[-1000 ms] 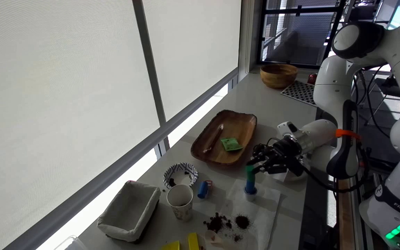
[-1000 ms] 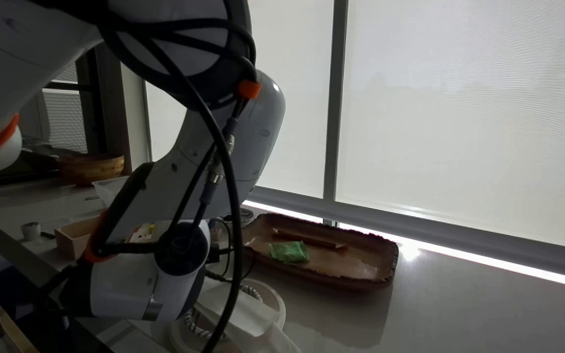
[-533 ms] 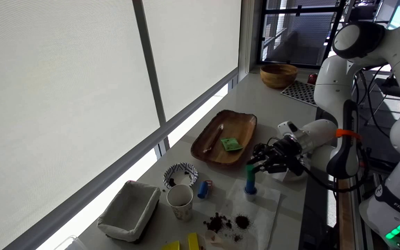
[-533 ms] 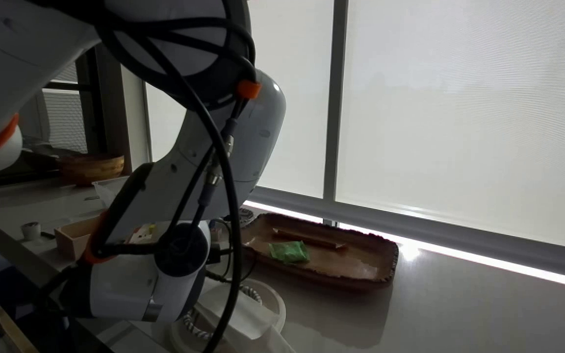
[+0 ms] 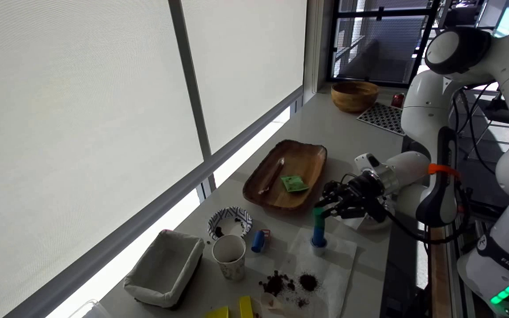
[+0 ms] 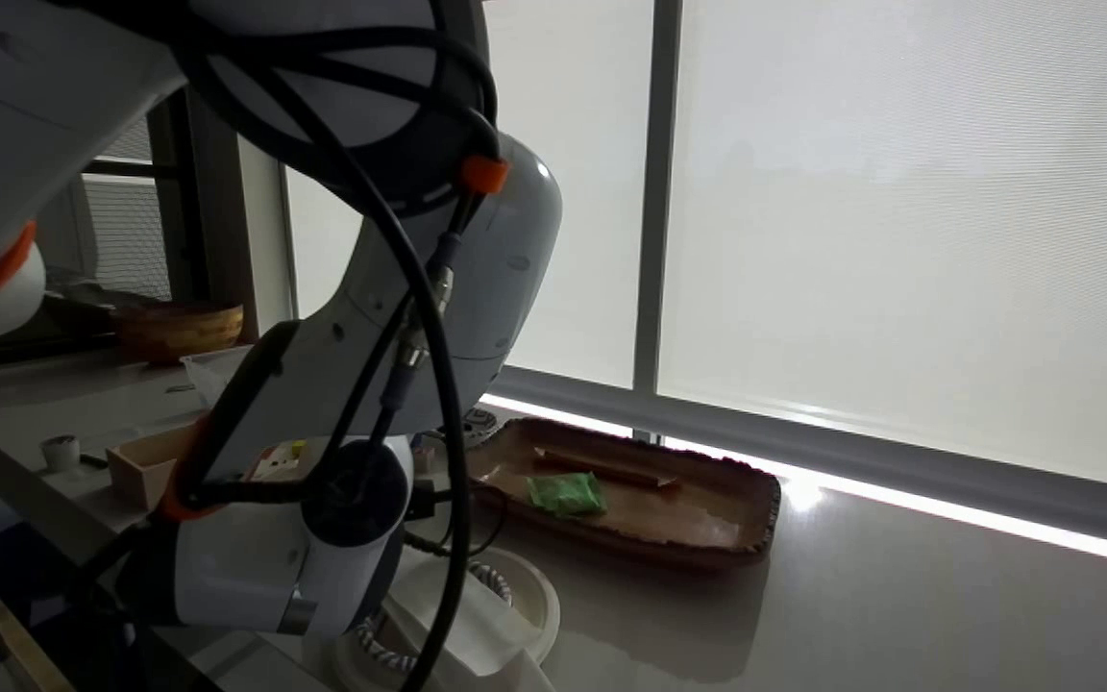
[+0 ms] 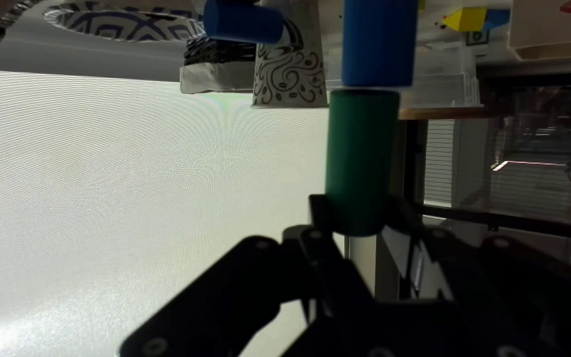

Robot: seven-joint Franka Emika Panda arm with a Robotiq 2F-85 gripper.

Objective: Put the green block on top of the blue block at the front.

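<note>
The gripper (image 7: 357,213) is clamped on the green block (image 7: 362,148) near its top end, long axis roughly upright; the blue block (image 5: 319,237) stands just below, nearly in line, contact unclear.

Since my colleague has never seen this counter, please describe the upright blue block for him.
In an exterior view, find the wooden tray, then the white paper nearer the camera. There, under the green block, the blue block stands upright; the other blue block lies on its side.
</note>
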